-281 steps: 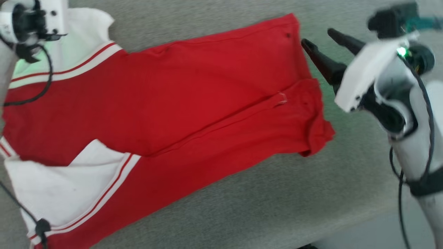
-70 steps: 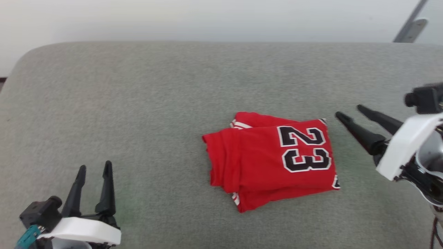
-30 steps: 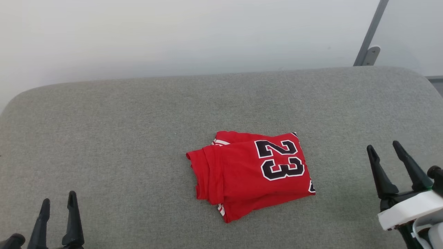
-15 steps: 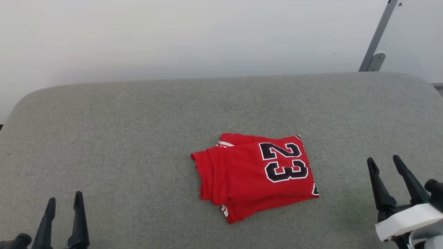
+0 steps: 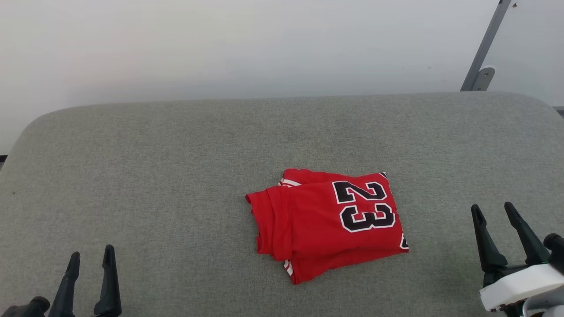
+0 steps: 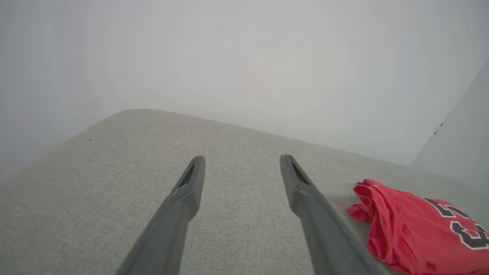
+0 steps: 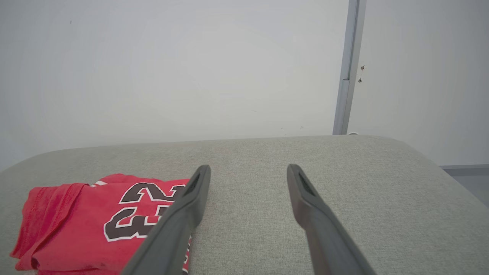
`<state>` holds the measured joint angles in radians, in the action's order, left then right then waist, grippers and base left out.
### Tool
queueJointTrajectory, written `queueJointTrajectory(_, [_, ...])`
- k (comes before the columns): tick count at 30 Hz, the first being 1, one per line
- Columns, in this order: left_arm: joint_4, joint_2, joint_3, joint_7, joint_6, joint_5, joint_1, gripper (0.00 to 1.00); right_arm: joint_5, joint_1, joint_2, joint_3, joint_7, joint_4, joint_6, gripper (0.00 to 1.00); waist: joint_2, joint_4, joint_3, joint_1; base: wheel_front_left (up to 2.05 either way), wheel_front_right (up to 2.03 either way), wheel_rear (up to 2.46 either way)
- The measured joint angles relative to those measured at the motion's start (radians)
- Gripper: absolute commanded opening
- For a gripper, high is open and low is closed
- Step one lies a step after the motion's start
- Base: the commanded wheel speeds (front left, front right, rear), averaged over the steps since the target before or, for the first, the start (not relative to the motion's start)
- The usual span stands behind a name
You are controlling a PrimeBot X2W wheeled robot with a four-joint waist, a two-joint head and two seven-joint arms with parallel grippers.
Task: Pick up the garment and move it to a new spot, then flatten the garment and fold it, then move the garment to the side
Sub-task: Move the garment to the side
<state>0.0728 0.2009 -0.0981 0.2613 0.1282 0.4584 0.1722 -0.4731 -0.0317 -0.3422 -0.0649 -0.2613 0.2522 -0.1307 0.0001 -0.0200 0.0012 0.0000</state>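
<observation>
Left tool (image 5: 91,251) and right tool (image 5: 491,205) flank garment (image 5: 326,224), apart.

Bench (image 5: 145,176): grey woven upholstery, padded, with rounded far corners.
Lying on it: red jersey T-shirt (image 5: 308,229), folded into a compact block, flat on the fabric, slightly right of the middle in the head view.
Shirt top face: black white-outlined "23", toward its right end.
Shirt left end: loose, bunched folds; striped trim peeking out.
</observation>
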Motion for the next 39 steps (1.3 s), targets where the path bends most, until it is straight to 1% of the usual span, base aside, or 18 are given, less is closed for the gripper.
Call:
queueJointTrajectory(10, [0.000,-0.003,0.008,0.000,0.000,-0.002,0.000,1.00,0.007,0.002,-0.001,-0.001,0.000,0.002,0.000,1.00,0.0000,0.009,0.000,0.0000,0.00,0.00,0.00])
queueJointTrajectory(17, [-0.006,-0.009,0.022,0.000,0.000,-0.008,-0.005,1.00,0.009,0.001,-0.008,-0.022,0.000,0.007,0.000,1.00,0.0000,0.027,0.001,0.0000,0.00,0.00,0.00])
queueJointTrajectory(22, [-0.007,-0.021,0.033,0.000,0.000,-0.010,-0.019,1.00,-0.018,-0.017,-0.032,-0.074,0.000,0.041,0.000,1.00,0.0000,0.043,0.005,0.0000,0.00,0.00,0.00])
queueJointTrajectory(25, [-0.004,-0.027,0.044,0.000,0.000,-0.010,-0.027,1.00,-0.074,-0.046,-0.062,-0.148,0.000,0.094,0.000,1.00,0.0000,0.054,0.010,-0.0001,0.00,0.00,0.00])
queueJointTrajectory(27, [-0.001,-0.032,0.052,0.000,0.000,-0.009,-0.031,1.00,-0.115,-0.075,-0.094,-0.210,0.007,0.129,0.000,1.00,0.0000,0.063,0.015,-0.0001,0.00,0.00,0.00])
queueJointTrajectory(28, [0.002,-0.033,0.058,0.000,0.000,-0.007,-0.035,1.00,-0.153,-0.098,-0.106,-0.235,0.029,0.143,0.000,1.00,0.0000,0.067,0.019,-0.0001,0.00,0.00,0.00])
queueJointTrajectory(30, [0.010,-0.037,0.072,0.000,0.000,0.001,-0.048,1.00,-0.191,-0.142,-0.142,-0.283,0.063,0.164,0.000,1.00,0.0000,0.078,0.028,-0.0001,0.00,0.00,0.00])
queueJointTrajectory(32, [0.018,-0.041,0.084,0.000,0.000,0.007,-0.058,1.00,-0.248,-0.181,-0.174,-0.328,0.122,0.178,0.000,1.00,0.0000,0.090,0.039,0.0000,0.00,0.00,0.00])
queueJointTrajectory(34, [0.024,-0.045,0.096,0.000,0.000,0.012,-0.073,1.00,-0.309,-0.219,-0.200,-0.360,0.177,0.187,0.000,1.00,0.0000,0.102,0.053,0.0000,0.00,0.00,0.00])
queueJointTrajectory(39, [0.047,-0.053,0.130,0.000,0.000,0.020,-0.105,1.00,-0.413,-0.316,-0.274,-0.441,0.324,0.188,0.000,1.00,0.0000,0.135,0.091,-0.0001,0.00,0.00,0.00])
